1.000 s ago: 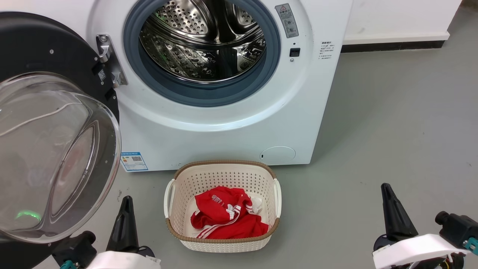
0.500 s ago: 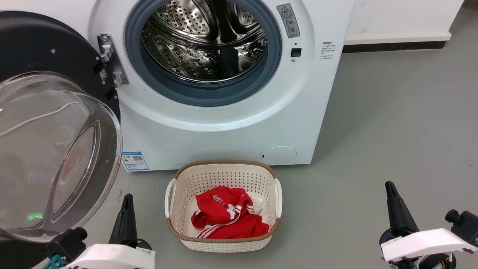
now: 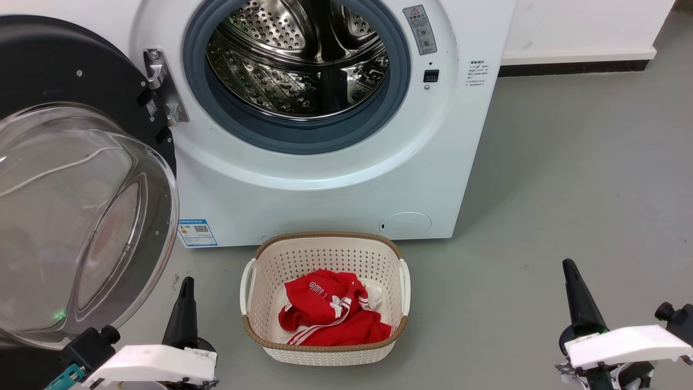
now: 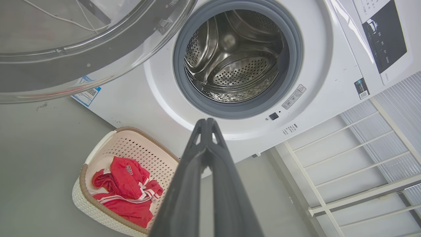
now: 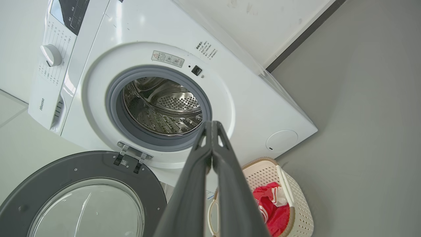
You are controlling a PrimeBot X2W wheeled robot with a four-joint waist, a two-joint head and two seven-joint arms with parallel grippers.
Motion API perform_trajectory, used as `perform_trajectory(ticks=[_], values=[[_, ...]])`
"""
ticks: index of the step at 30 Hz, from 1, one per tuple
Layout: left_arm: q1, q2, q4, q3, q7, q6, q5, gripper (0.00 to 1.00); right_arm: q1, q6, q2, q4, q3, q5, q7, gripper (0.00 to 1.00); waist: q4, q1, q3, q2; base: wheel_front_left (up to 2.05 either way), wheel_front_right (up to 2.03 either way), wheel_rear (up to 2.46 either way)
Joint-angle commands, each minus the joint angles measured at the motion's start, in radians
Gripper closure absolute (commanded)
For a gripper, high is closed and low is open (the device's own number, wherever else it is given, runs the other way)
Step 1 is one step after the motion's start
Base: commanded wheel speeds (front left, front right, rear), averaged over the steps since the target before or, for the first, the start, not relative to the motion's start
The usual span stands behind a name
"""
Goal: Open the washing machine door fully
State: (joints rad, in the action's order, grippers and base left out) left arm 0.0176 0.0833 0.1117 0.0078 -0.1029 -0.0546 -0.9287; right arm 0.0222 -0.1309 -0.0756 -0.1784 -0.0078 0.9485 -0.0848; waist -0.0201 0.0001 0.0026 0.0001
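Observation:
The white washing machine (image 3: 325,179) stands ahead with its steel drum exposed. Its round black washing machine door (image 3: 59,70) is swung wide out to the left on its hinge (image 3: 162,92), the clear glass bowl bulging toward me. The machine (image 4: 329,65) and the door (image 4: 65,72) fill the upper part of the left wrist view, and the door (image 5: 82,171) lies low left of the machine (image 5: 256,98) in the right wrist view. My left gripper (image 3: 187,284) hangs shut at the lower left, just beside the door's lower rim, holding nothing. At the lower right my right gripper (image 3: 568,266) is shut and empty, over bare floor.
A cream perforated basket (image 3: 325,249) with red clothes (image 3: 330,314) sits on the grey floor right before the machine, between my two grippers. A white wall with a dark skirting (image 3: 568,67) runs behind on the right. A white rack (image 4: 361,164) stands beside the machine.
Both arms have shifted slightly away from the bottom edge. The whole picture has shifted a little to the right, a camera move. The door stays where it was.

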Motion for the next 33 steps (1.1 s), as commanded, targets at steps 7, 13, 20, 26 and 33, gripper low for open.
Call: perform_trajectory(ticks=[7,13,20,26,33], values=[[-0.037,0.007,0.01,0.008,0.022,-0.015,-0.103,1.0,0.033,0.0,-0.008,0.0,-0.009,0.099,0.022,1.0,0.002,-0.0001,0.0,-0.0001,0.0,0.0,0.0],[-0.047,0.008,0.024,0.013,0.039,-0.022,-0.174,1.0,0.038,0.0,-0.008,-0.007,-0.015,0.168,0.039,1.0,0.003,-0.0001,0.0,-0.0001,0.0,0.0,0.0],[-0.059,0.008,0.038,0.019,0.058,-0.03,-0.252,1.0,0.046,0.0,-0.008,-0.016,-0.022,0.244,0.057,1.0,0.005,-0.0001,0.0,-0.0001,0.0,0.0,0.0],[-0.069,0.008,0.051,0.023,0.074,-0.037,-0.315,1.0,0.052,0.0,-0.008,-0.022,-0.028,0.304,0.071,1.0,0.007,-0.0001,0.0,-0.0001,0.0,0.0,0.0],[-0.079,0.007,0.064,0.029,0.092,-0.044,-0.384,1.0,0.058,0.0,-0.007,-0.029,-0.035,0.37,0.088,1.0,0.009,-0.0001,0.0,-0.0001,0.0,0.0,0.0]])
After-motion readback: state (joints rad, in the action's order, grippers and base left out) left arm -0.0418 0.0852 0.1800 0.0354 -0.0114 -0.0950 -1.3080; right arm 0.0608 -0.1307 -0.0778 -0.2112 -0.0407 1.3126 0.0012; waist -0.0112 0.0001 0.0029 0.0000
